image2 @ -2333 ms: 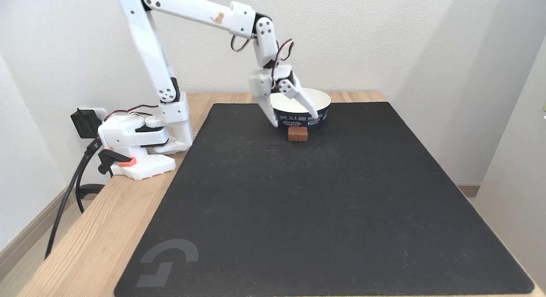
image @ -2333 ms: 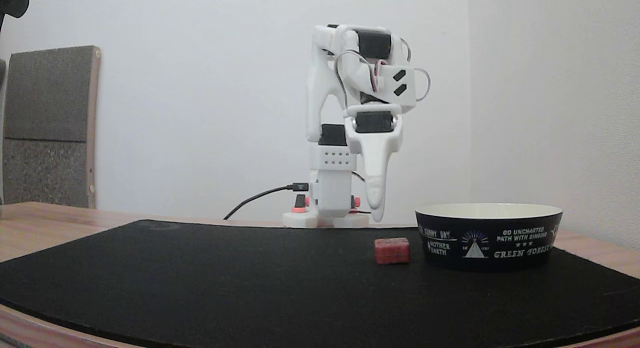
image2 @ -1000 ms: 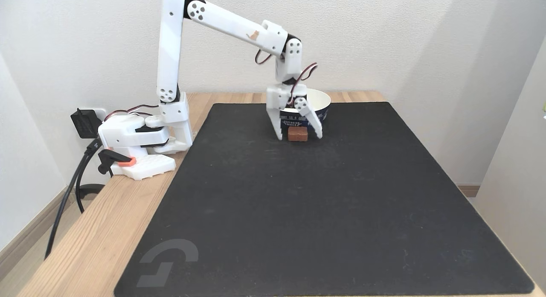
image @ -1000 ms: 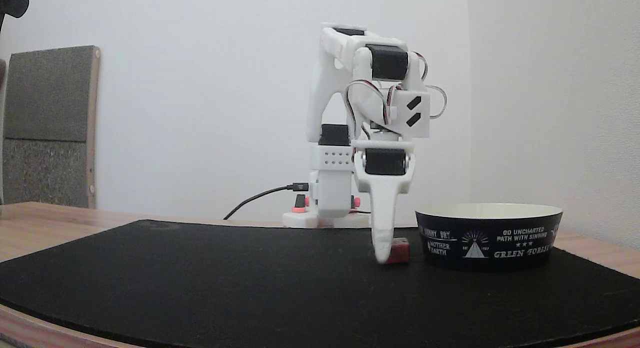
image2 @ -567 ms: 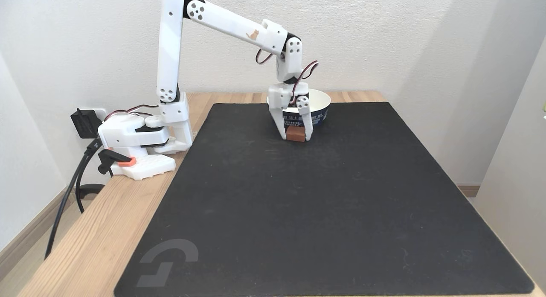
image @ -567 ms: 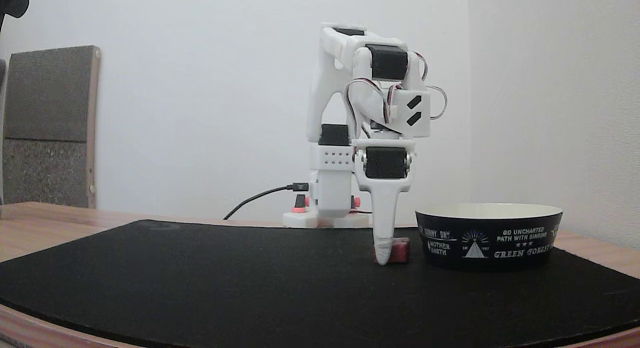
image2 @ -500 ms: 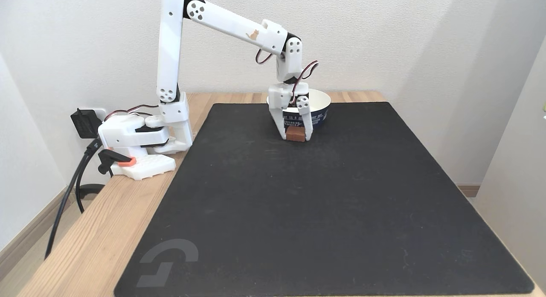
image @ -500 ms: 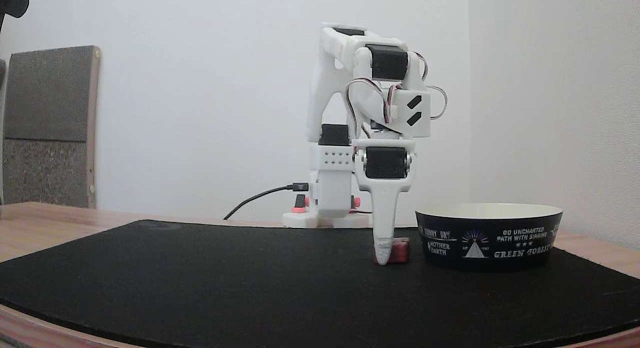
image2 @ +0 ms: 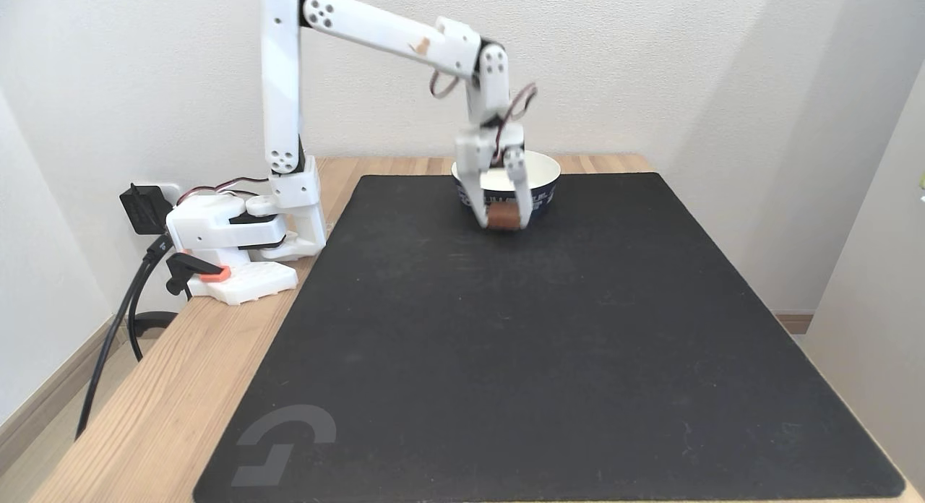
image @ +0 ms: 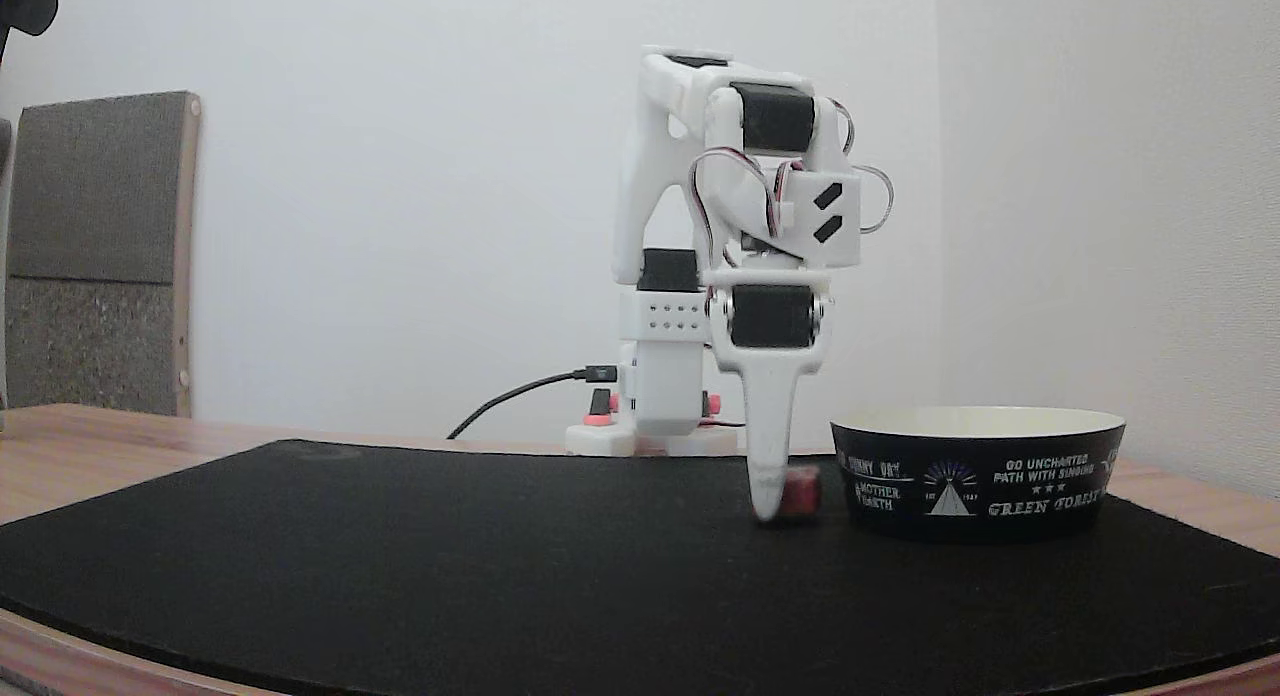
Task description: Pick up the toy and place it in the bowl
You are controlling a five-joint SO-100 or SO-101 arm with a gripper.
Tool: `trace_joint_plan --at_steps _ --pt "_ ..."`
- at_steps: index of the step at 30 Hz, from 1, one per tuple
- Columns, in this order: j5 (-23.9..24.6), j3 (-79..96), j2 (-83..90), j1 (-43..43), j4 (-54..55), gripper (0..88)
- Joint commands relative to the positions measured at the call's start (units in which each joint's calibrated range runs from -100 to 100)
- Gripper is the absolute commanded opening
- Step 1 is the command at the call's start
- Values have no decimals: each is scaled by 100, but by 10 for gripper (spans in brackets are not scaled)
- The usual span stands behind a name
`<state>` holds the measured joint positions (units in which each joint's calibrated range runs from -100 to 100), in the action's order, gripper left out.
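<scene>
With its two white fingers pinched on either side of it, the white plastic claw (image2: 504,224) has hold of the small red bumpy block toy (image2: 504,217), closed down to about the toy's width. In a fixed view from the side the toy (image: 802,493) shows just behind the near finger, its underside seeming a little clear of the mat, tho the gap is too slim to be sure. The toy sits just beside the wide shallow round bowl (image: 978,477), black outside w/ white print and a tent emblem, cream inside; toy and bowl wall are near but apart in that view. In a fixed view from above, the bowl (image2: 545,172) lies right behind the claw, near the far edge of the big black rectangular mat (image2: 549,344).

Room: most of the mat, i.e. the whole near and right stretch, lies open. The mat covers much of the light wooden tabletop (image2: 173,387), w/ a bare wood strip along the left in that view. The arm's white base (image2: 231,232) stands on that strip, beside the mat's left edge, well apart from the bowl. A black cable (image2: 115,322) drops off the tabletop's left edge.
</scene>
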<state>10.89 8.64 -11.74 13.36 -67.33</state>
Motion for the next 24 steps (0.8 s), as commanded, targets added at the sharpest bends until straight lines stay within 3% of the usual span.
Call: trace_joint_plan --at_steps 1,8,14,19,24 --pt "-19 -157 861 -119 27 111" --pt "-71 -193 1887 -537 27 111" --pt "-139 -166 2095 241 196 113" --pt "-139 573 1828 592 1458 124" --pt "-118 1240 1487 810 2228 315"
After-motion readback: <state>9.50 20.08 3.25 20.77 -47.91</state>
